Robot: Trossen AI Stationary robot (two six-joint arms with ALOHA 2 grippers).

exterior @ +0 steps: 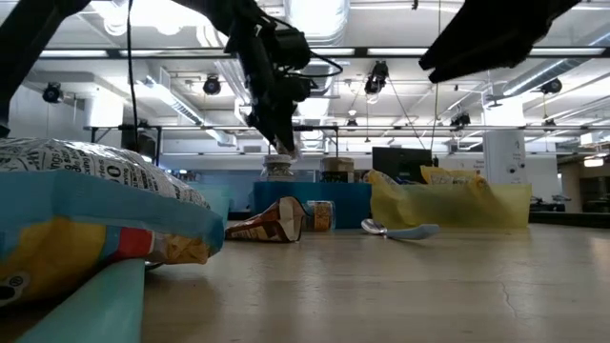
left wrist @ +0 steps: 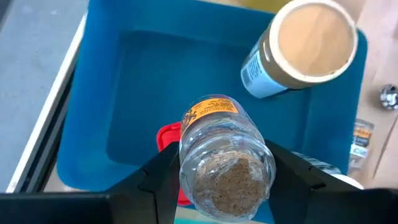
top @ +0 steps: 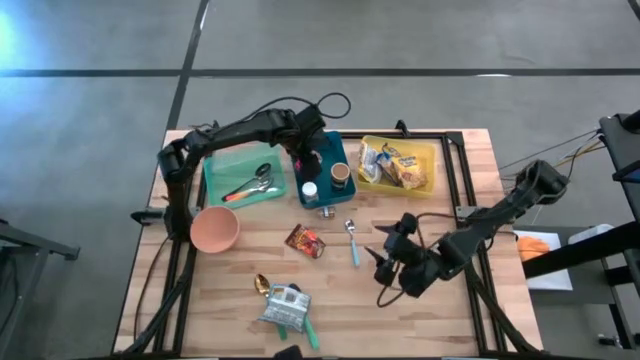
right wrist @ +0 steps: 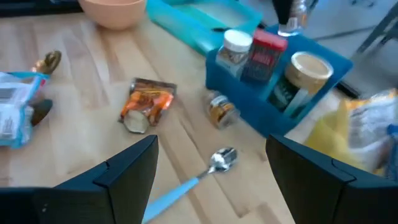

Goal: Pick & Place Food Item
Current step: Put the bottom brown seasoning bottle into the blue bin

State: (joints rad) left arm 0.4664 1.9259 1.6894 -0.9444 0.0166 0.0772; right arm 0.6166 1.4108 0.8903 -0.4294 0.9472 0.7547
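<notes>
My left gripper (top: 308,160) is over the blue bin (left wrist: 99,93) at the table's far side, shut on a clear jar (left wrist: 225,158) with brown contents and an orange label. In the bin stand a tan-lidded can (left wrist: 303,46), a red box (right wrist: 266,57) and a white-lidded jar (right wrist: 235,46). My right gripper (top: 392,262) hovers open near the table's right front, touching nothing. A snack packet (top: 305,241), a small jar (right wrist: 221,111) and a blue-handled spoon (top: 352,240) lie flat on the table. My left gripper pinches the clear jar's body (left wrist: 186,168) between its two fingers, one on each side. The fingers come from above, slanting down. The jar is held over the bin's inside, clear of the can beside it; its lower end is hidden by the jar itself.
A yellow bin (top: 435,170) with snack bags stands to the right of the blue one. A green tray (top: 225,165) with utensils and a pink bowl (top: 215,229) stand at the left. A bag (top: 283,305) and a gold spoon (top: 262,284) lie near the front edge.
</notes>
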